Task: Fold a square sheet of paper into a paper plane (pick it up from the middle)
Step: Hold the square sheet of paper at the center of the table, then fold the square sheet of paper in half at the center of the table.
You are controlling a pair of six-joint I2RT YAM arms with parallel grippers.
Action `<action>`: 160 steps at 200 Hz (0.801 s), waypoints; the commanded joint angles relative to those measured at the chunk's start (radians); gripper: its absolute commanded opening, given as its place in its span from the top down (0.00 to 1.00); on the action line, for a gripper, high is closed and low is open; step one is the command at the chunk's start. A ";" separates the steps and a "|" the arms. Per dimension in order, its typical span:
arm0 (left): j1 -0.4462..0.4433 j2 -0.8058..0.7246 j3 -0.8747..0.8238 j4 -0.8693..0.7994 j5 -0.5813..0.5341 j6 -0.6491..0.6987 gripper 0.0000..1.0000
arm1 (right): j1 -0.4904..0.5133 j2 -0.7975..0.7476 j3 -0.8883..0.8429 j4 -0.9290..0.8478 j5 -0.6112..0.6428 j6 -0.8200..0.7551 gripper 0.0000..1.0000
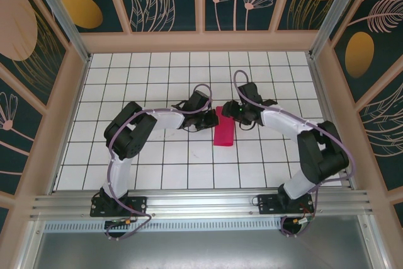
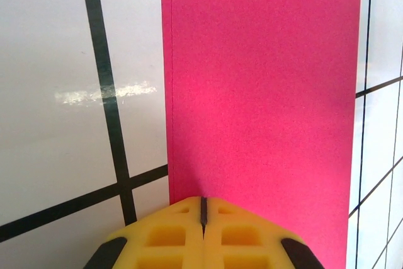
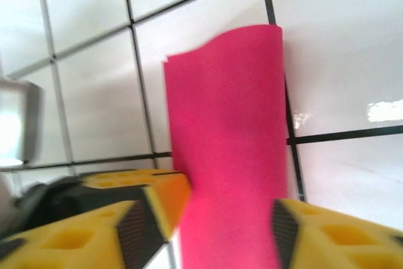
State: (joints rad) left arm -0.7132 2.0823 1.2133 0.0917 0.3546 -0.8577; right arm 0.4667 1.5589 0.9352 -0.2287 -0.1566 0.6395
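Observation:
The square sheet of paper (image 1: 224, 129), magenta-red, lies folded into a long narrow strip on the white tiled floor between the two arms. In the left wrist view the paper (image 2: 258, 92) stretches away from my left gripper (image 2: 203, 201). That gripper is shut, its yellow tips resting over the paper's near edge. In the top view the left gripper (image 1: 205, 121) sits at the strip's left side. My right gripper (image 1: 232, 111) is at the strip's far right corner. Its fingers stand apart on either side of the paper (image 3: 230, 124), whose far end curls upward. The right gripper (image 3: 211, 225) is open.
Black grid lines cross the white tiled floor (image 1: 157, 74). Wooden-framed patterned walls (image 1: 75, 86) close in the left, right and back. Both arm bases sit on the metal rail (image 1: 201, 203) at the near edge. Bare tiles surround the paper on all sides.

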 commanded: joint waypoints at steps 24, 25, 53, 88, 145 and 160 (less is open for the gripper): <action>-0.011 0.049 0.008 -0.066 -0.034 0.026 1.00 | -0.032 -0.017 -0.113 0.191 -0.234 0.026 0.82; -0.011 0.049 0.008 -0.066 -0.034 0.026 1.00 | -0.034 -0.017 -0.115 0.195 -0.238 0.026 0.83; -0.010 0.053 0.012 -0.071 -0.031 0.030 1.00 | -0.068 0.007 -0.160 0.227 -0.284 0.025 0.92; -0.010 0.052 0.013 -0.074 -0.034 0.032 1.00 | -0.080 0.040 -0.195 0.259 -0.322 0.009 0.92; -0.010 0.056 0.006 -0.073 -0.033 0.032 1.00 | -0.103 0.060 -0.237 0.255 -0.304 -0.029 0.90; -0.010 0.056 0.008 -0.072 -0.032 0.031 1.00 | -0.104 0.080 -0.247 0.253 -0.298 -0.031 0.90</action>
State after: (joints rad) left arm -0.7147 2.0884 1.2217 0.0898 0.3515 -0.8455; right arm 0.3710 1.6043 0.7124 0.0032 -0.4438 0.6373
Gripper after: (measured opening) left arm 0.048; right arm 0.105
